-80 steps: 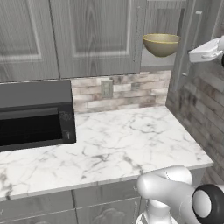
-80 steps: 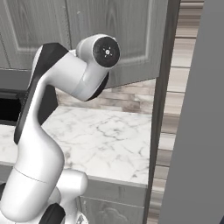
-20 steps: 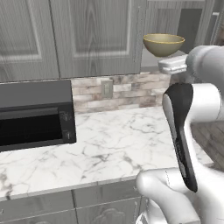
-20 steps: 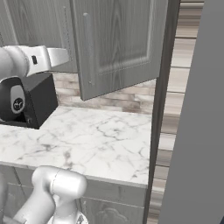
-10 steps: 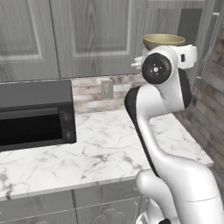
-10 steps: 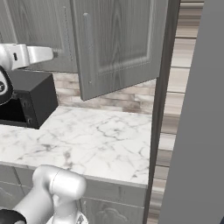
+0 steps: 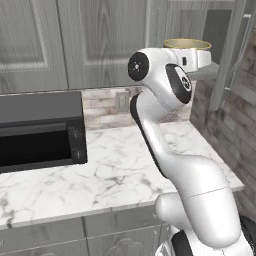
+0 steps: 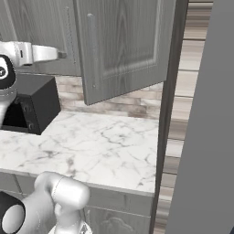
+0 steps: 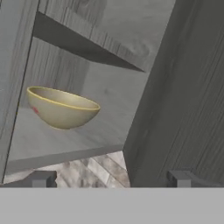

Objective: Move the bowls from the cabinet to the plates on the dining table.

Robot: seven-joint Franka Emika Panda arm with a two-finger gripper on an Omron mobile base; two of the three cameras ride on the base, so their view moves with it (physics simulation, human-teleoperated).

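We see our end effector (image 9: 111,178) with its jaws spread wide and nothing between them, facing the open tall grey wood-grain cabinet (image 9: 183,96). The small round olive-tan ceramic bowl (image 9: 62,107) sits on the cabinet's plain grey shelf (image 9: 94,131), above the white marble bench (image 7: 115,170).

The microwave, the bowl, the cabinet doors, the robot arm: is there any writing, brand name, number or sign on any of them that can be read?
None: no readable text in any view.
The microwave has small round controls but no legible marks.
The bowl has a small red spot on its side, not writing.
The cabinet door and the arm are plain.
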